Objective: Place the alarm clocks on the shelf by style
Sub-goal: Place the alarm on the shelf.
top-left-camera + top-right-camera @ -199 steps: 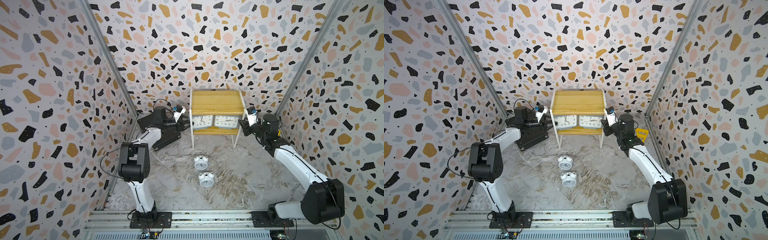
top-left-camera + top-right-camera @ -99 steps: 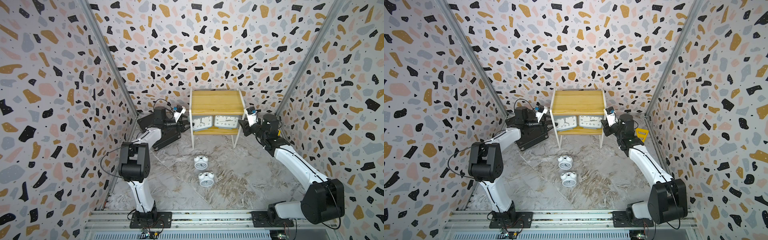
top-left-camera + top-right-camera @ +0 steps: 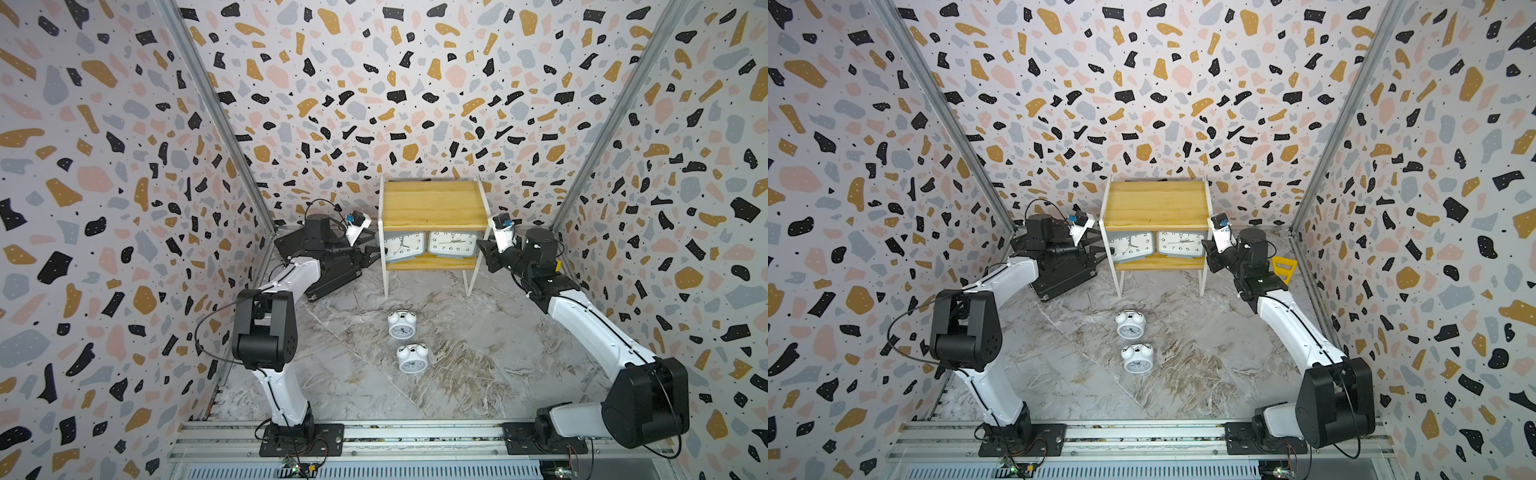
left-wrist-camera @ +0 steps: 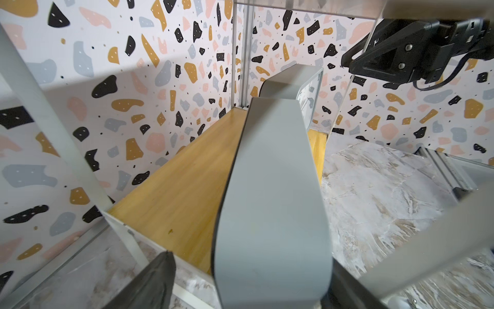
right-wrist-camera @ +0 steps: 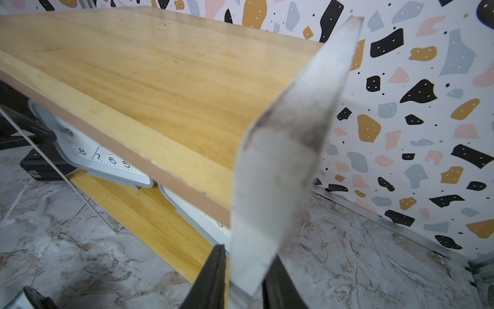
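The shelf (image 3: 434, 203) (image 3: 1156, 203) stands at the back wall. Two grey alarm clocks (image 3: 403, 247) (image 3: 453, 243) sit side by side on its lower board; the left one leans. Both white twin-bell alarm clocks (image 3: 402, 324) (image 3: 412, 358) lie on the floor in front. My left gripper (image 3: 372, 249) (image 4: 251, 289) is open around the left grey clock's end (image 4: 272, 200), one finger (image 4: 155, 283) clearly apart from it. At the other end, my right gripper (image 3: 482, 249) (image 5: 246, 281) is shut on the shelf's white side frame (image 5: 280, 160).
A black flat case (image 3: 328, 270) lies on the floor under my left arm, left of the shelf. A yellow triangular piece (image 3: 1283, 268) sits behind my right arm by the right wall. Patterned walls close in on three sides.
My left gripper's jaws have spread apart around the left grey clock, letting go of it. The right gripper stays clamped on the shelf frame. The clocks on the floor have not moved.
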You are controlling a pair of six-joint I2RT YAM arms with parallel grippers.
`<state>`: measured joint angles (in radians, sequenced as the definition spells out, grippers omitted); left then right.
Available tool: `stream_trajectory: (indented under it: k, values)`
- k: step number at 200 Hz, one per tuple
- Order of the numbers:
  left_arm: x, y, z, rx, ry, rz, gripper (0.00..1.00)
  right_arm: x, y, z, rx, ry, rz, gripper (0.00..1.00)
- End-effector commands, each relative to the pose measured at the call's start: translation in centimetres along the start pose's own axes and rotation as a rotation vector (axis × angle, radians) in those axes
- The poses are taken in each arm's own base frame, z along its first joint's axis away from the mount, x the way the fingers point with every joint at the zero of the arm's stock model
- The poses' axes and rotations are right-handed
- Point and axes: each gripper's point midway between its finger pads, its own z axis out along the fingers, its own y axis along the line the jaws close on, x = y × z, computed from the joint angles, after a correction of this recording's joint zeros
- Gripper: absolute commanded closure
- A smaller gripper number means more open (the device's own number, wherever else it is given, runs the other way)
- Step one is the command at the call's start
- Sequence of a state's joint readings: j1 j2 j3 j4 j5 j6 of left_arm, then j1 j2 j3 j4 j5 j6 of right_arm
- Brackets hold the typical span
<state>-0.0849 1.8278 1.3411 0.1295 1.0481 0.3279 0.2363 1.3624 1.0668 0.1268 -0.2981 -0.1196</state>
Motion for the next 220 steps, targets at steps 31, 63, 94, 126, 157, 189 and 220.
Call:
stream_trajectory:
  k: [31, 63, 94, 126, 157, 189, 220]
  values:
    - [-1.3, -0.9, -1.8, -0.066, 0.013, 0.045, 0.18, -1.0, -0.2, -0.9, 0.014, -0.02, -0.015, 0.72]
    - [-0.9, -1.1, -2.4, -0.071, 0.035, 0.007, 0.42, -1.1, -0.2, -1.0, 0.014, -0.02, -0.02, 0.72]
    - [-0.9, -1.5, -2.4, -0.056, 0.034, -0.002, 0.58, -0.9, -0.2, -0.9, 0.013, -0.014, -0.018, 0.72]
    - [-0.7, -1.3, -2.3, -0.055, 0.036, -0.009, 0.63, -0.9, -0.1, -0.8, 0.01, -0.014, -0.018, 0.72]
    - [-0.8, -1.0, -2.1, -0.051, 0.033, -0.03, 0.67, -0.9, -0.1, -0.7, 0.008, -0.015, -0.017, 0.72]
    - [-0.8, -0.8, -1.9, -0.043, 0.029, -0.043, 0.73, -0.7, -0.1, -0.6, 0.008, -0.011, -0.018, 0.72]
    - [-1.2, -0.5, -1.8, -0.037, 0.015, -0.047, 0.73, -0.6, -0.1, -0.6, 0.009, -0.007, -0.017, 0.72]
